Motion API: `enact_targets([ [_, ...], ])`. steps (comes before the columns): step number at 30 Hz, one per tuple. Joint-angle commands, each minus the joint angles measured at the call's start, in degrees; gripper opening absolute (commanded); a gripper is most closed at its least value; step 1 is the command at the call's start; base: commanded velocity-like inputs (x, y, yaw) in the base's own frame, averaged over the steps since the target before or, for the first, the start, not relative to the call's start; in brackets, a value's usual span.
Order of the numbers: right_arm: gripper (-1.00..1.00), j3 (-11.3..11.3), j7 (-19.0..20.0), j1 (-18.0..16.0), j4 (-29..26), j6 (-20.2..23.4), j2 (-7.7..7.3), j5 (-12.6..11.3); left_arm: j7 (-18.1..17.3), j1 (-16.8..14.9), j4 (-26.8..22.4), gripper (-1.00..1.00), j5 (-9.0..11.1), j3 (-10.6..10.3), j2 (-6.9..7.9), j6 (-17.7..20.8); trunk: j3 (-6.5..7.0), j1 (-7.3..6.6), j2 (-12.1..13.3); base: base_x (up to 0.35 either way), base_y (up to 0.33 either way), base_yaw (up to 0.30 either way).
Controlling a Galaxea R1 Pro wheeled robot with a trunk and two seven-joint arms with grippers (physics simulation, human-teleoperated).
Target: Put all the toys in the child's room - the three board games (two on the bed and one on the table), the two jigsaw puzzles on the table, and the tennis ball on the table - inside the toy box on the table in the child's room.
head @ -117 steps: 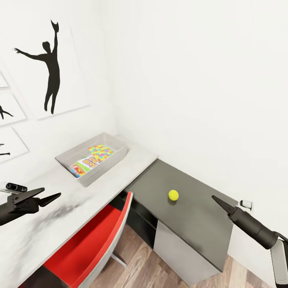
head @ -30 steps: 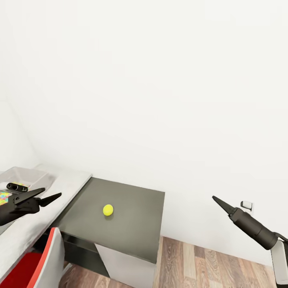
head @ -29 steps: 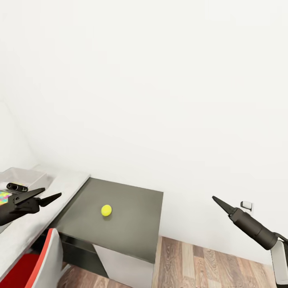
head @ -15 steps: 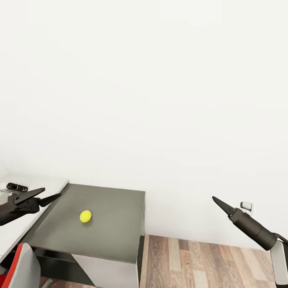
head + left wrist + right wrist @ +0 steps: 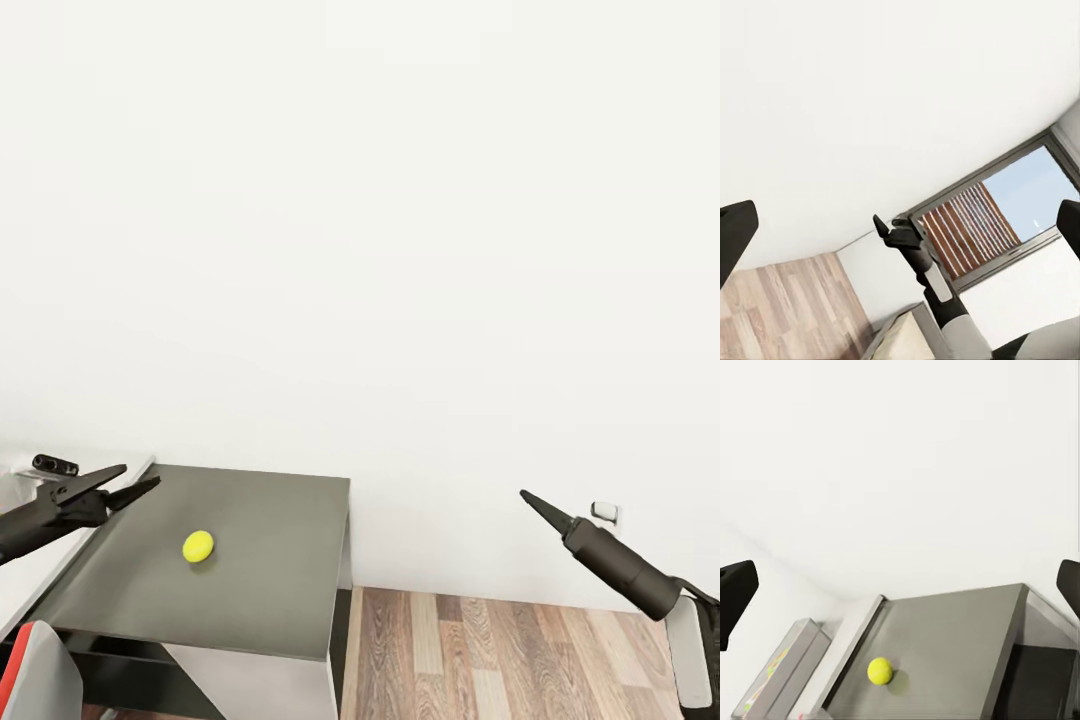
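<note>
Nearby, tennis ball (image 5: 198,546) alone on table (image 5: 260,580).

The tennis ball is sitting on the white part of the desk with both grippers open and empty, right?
Not quite. The tennis ball sits on the lower dark-grey cabinet section, not the white top, as the head view shows. The left gripper and the right gripper are indeed open and empty.

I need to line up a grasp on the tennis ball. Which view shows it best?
The head view: the tennis ball sits unobstructed on the dark-grey cabinet top. The right wrist view shows it too, about as clearly, from the other side.
</note>
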Motion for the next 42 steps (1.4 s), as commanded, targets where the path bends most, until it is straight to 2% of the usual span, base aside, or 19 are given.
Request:
enact_targets([
  [1, 1.0, 0.3, -0.3, -0.1, 0.3, 0.3, 0.02, -0.2, 0.3, 0.3, 0.3, 1.0, -0.1, 0.3, -0.31, 0.5, -0.12, 0.03, -0.1, 0.0, 0.0, 0.0],
  [2, 1.0, 0.0, -0.6, -0.1, 0.7, 0.2, 0.06, -0.2, 0.7, 0.6, 0.1, 1.0, 0.2, 0.5, -0.63, 0.8, -0.12, 0.03, -0.1, 0.0, 0.0, 0.0],
  [10, 1.0, -2.6, 2.0, -0.1, 1.5, -0.1, 0.1, -0.3, -1.8, 3.2, -2.0, 1.0, 2.9, 1.7, 1.52, -1.1, -0.12, 0.03, -0.1, 0.0, 0.0, 0.0],
  [18, 1.0, -2.9, 2.3, -0.1, 1.6, -0.2, 0.0, -0.4, -4.4, 3.9, -2.3, 1.0, 5.5, 1.6, 1.85, -2.0, -0.12, 0.03, -0.1, 0.0, 0.0, 0.0],
  [28, 1.0, -3.0, 2.2, -0.1, 1.6, -0.2, -0.06, -0.4, -2.0, 3.8, -2.7, 1.0, 2.2, 2.0, 1.33, -2.1, -0.12, 0.03, -0.1, 0.0, 0.0, 0.0],
  [32, 1.0, -3.0, 2.2, -0.1, 1.6, -0.2, -0.06, -0.4, -0.7, 3.8, -3.3, 1.0, 2.0, 2.0, 0.3, -2.1, -0.12, 0.03, -0.1, 0.0, 0.0, 0.0],
  [42, 1.0, -3.0, 2.1, -0.1, 1.6, -0.2, -0.01, -0.3, 2.5, 3.8, -3.5, 1.0, 1.8, 1.9, -0.17, -2.2, -0.12, 0.03, -0.1, 0.0, 0.0, 0.0],
])
